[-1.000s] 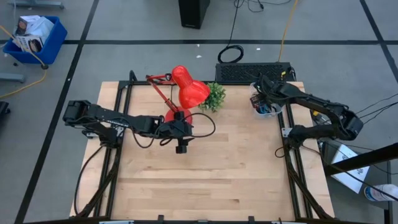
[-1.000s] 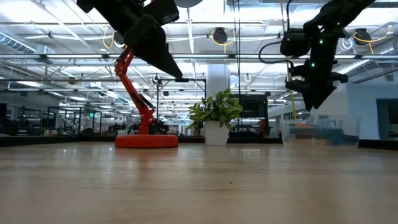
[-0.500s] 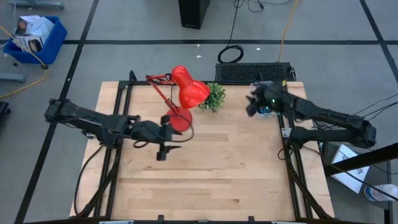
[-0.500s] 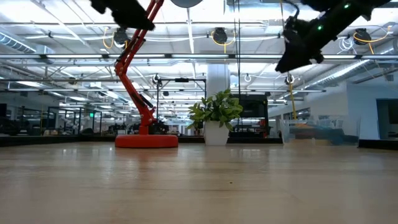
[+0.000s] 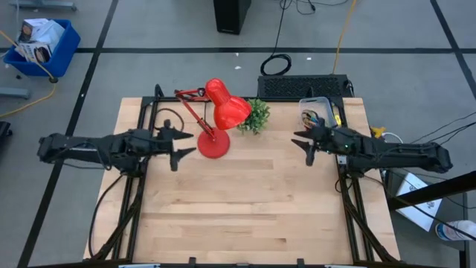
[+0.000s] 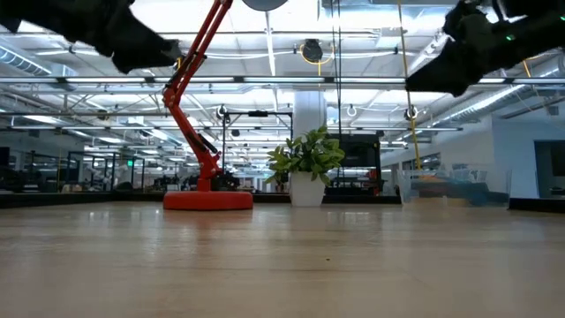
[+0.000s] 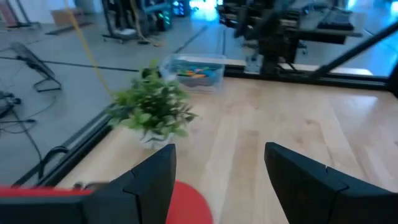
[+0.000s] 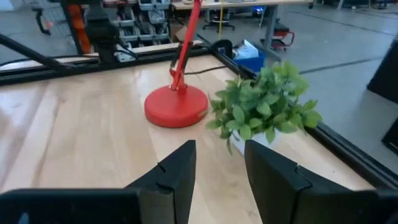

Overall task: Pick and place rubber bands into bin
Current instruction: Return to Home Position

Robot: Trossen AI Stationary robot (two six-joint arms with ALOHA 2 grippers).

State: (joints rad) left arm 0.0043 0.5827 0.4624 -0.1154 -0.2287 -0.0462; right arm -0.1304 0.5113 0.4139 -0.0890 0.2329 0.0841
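Observation:
The rubber bands [image 5: 317,119], coloured loops, lie inside the bin [image 5: 328,105], a small clear tub at the table's far right corner; the left wrist view also shows the bin [image 7: 214,73] with the bands [image 7: 191,71] in it. My left gripper [image 5: 182,150] hovers open at the table's left side, beside the red lamp's base [image 5: 213,146], pointing about level toward the right. My right gripper [image 5: 302,147] hovers open at the right side, just near of the bin, pointing left. Nothing is between the fingers of my left gripper [image 7: 219,180] or my right gripper [image 8: 221,174].
A red desk lamp [image 5: 223,106] stands at the far middle of the table on its round base [image 8: 176,106]. A small potted plant [image 5: 257,115] stands beside it. The bare wood [image 5: 245,201] covers the middle and near half. A blue crate [image 5: 43,46] sits on the floor.
My left gripper has drawn back from the table's middle toward the left edge and tipped up to about level. My right gripper has left its place above the bin, swung toward the near edge, and tipped from pointing down to about level.

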